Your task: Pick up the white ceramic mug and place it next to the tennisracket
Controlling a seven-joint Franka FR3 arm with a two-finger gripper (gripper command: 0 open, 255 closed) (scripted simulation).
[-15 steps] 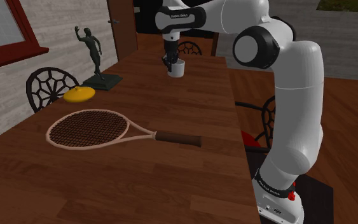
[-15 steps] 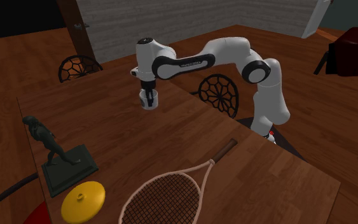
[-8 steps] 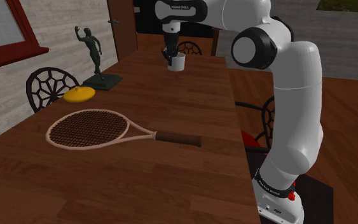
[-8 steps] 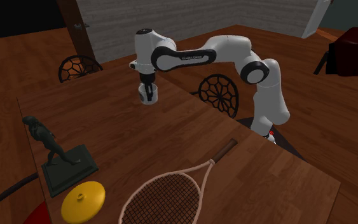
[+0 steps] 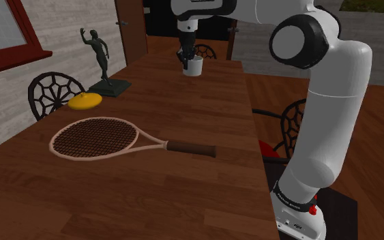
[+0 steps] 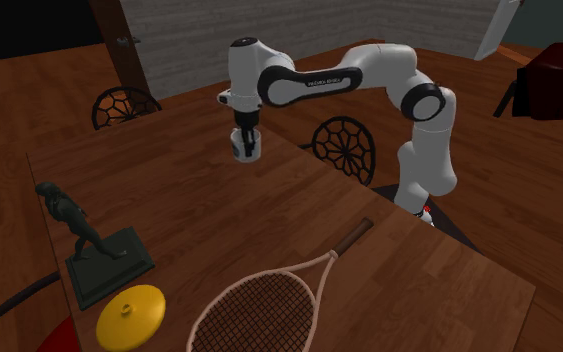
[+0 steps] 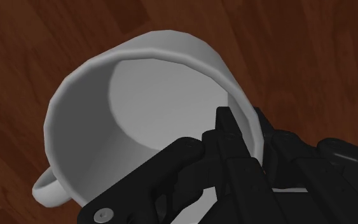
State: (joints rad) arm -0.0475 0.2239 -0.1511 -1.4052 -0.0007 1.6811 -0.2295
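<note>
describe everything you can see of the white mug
The mug is plain white and smooth, with an open round mouth, an empty inside and a small loop handle on the side away from the grip. The black end effector clamps its wall, one finger inside and one outside. It hangs roughly upright above the brown wooden table, apparently clear of it.

So the black tool (image 5: 187,58) grips the small white mug (image 5: 196,67) over the brown wooden bench's (image 5: 204,136) far end, while the pale-framed tennis racket (image 5: 95,138) lies mid-bench.
</note>
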